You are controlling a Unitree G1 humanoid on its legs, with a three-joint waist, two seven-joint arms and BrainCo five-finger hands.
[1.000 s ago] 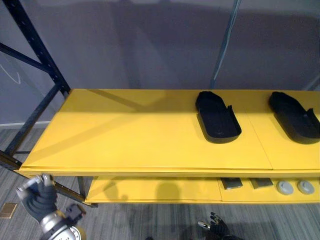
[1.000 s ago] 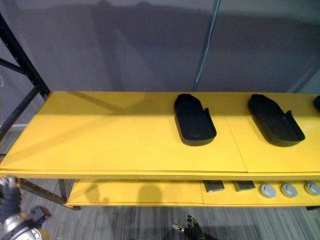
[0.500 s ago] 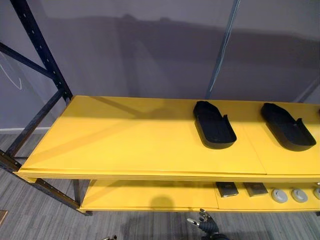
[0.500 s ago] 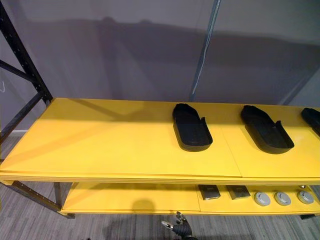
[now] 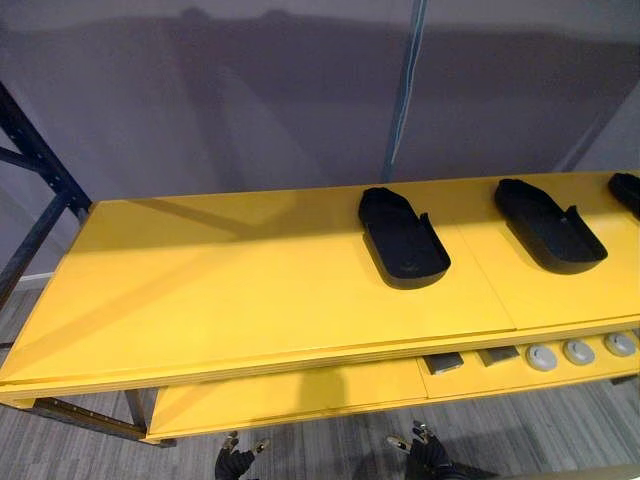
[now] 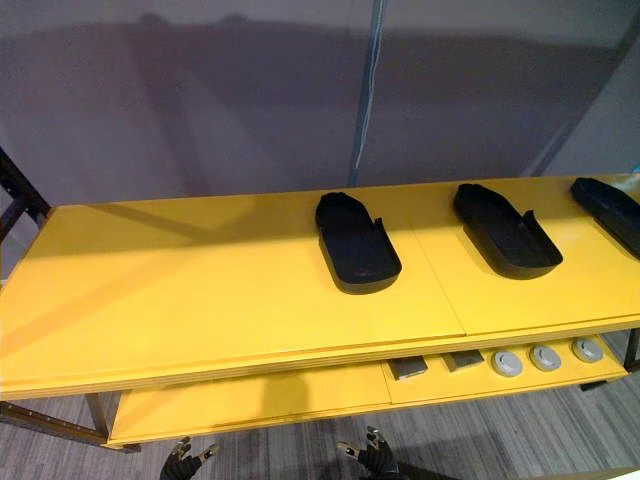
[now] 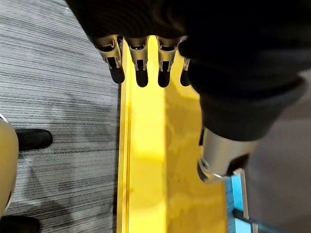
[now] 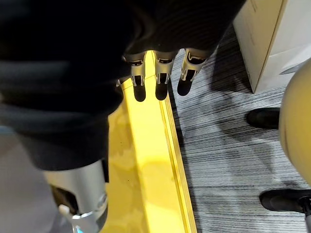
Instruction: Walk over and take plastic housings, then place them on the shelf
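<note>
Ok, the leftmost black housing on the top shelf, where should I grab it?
I'd pinch the raised side wall of the leftmost housing, coming from above and the front with the right hand. It lies open side up, so the rim is exposed: thumb inside, fingers outside.

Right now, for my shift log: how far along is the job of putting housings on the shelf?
Done: three black housings lie on the top shelf: the middle housing, the second housing to its right, the third housing at the far right edge. In hand: nothing; left hand and right hand hang open, low before the shelf. Left: fetching more, if any.
</note>
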